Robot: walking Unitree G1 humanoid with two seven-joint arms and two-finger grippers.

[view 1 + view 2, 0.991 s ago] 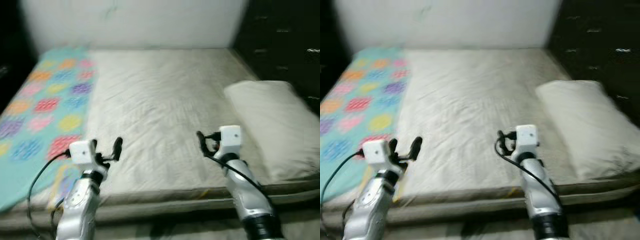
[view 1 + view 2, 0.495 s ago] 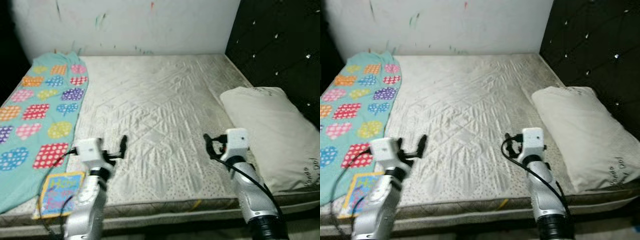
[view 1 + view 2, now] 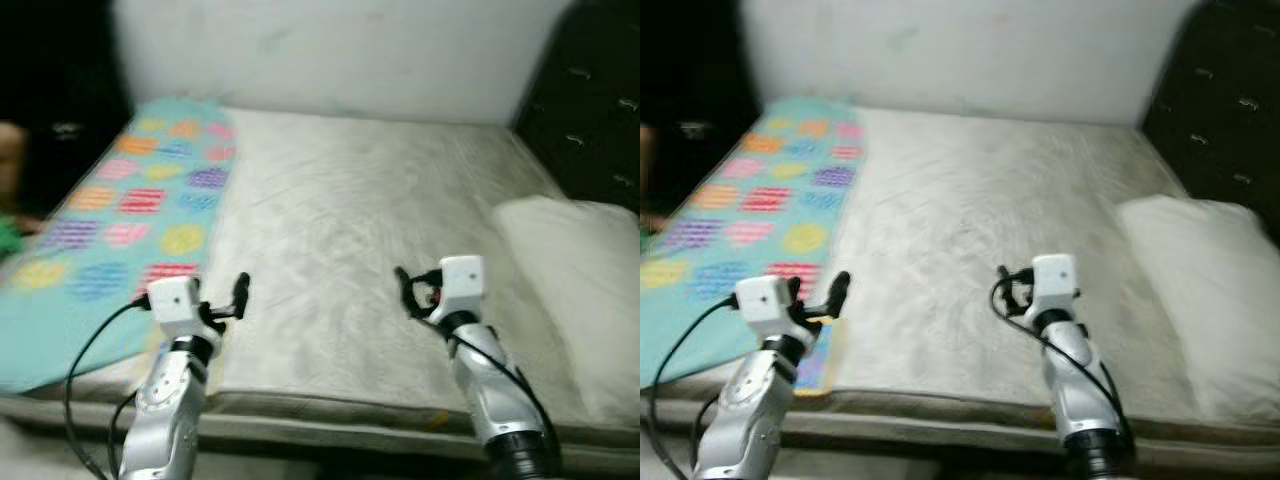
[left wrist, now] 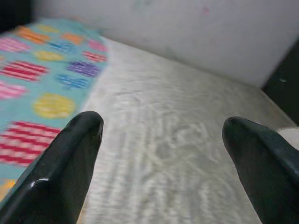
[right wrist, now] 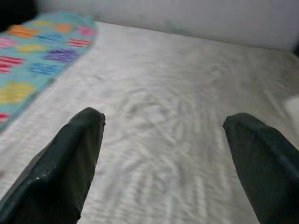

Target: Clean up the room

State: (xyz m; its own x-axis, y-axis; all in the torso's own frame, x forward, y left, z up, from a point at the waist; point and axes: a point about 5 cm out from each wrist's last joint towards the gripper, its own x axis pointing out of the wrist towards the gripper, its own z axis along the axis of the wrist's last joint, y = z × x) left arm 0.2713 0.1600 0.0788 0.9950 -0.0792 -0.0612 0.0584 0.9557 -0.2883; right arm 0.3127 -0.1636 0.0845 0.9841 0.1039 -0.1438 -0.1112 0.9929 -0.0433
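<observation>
A bed (image 3: 340, 220) with a pale, wrinkled quilted mattress cover takes up most of the room in front of the robot, and the head views are blurred. Along the bed's left side lies a turquoise blanket (image 3: 120, 210) printed with bright patches in pink, purple, yellow and blue; it runs from the white wall (image 3: 330, 55) down to the near edge. At that near edge, just beside the blanket's lower end, a small colourful flat thing (image 3: 818, 362) lies on the mattress, partly hidden behind the left arm; it is too blurred to name. On the right side of the bed a white pillow (image 3: 580, 290) lies lengthways, next to the dark tufted headboard (image 3: 590, 110).

Both arms are raised over the near edge of the mattress. The left pincer (image 3: 236, 294) hangs above the bedding just beside the blanket's edge, and its wrist view shows the two black fingers (image 4: 60, 168) spread wide apart with nothing between them but the sheet and blanket beyond. The right pincer (image 3: 404, 290) hangs over the bare middle of the mattress, well apart from the pillow, its fingers (image 5: 65, 163) likewise spread wide and holding nothing.

At the far left edge of the left eye view, beyond the blanket, there are blurred skin-toned and green shapes (image 3: 10, 200) against the dark.
</observation>
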